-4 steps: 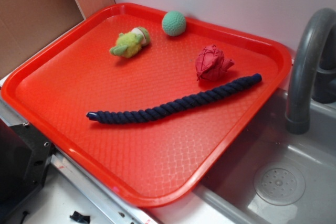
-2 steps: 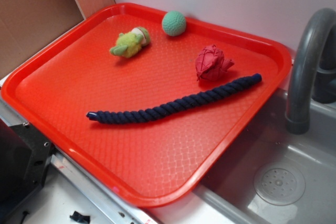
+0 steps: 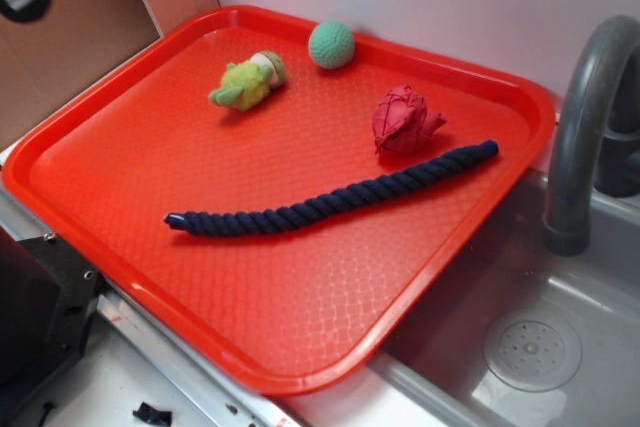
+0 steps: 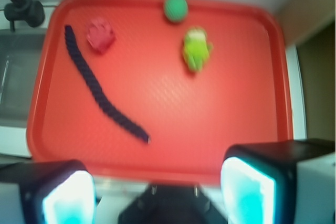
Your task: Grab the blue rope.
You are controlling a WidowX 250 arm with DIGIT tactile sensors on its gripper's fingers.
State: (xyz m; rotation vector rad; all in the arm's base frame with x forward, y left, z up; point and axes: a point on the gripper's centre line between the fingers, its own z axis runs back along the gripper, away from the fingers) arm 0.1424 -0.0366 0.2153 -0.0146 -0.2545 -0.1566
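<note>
Rope [image 3: 335,199] lies diagonally across the tray's [image 3: 300,372] middle, below the red ball [image 3: 405,119]; the gripper [image 4: 157,190], fingers spread high above, should probably descend astride its midsection.

Gripper [image 4: 157,192] jaws spread wide, nothing between them, arm barely visible at exterior view's top-left corner

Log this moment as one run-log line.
phase: approach | hand: open, empty, above tray near edge | blue rope: flat on tray, untouched | red knotted ball: beside rope's far end
</note>
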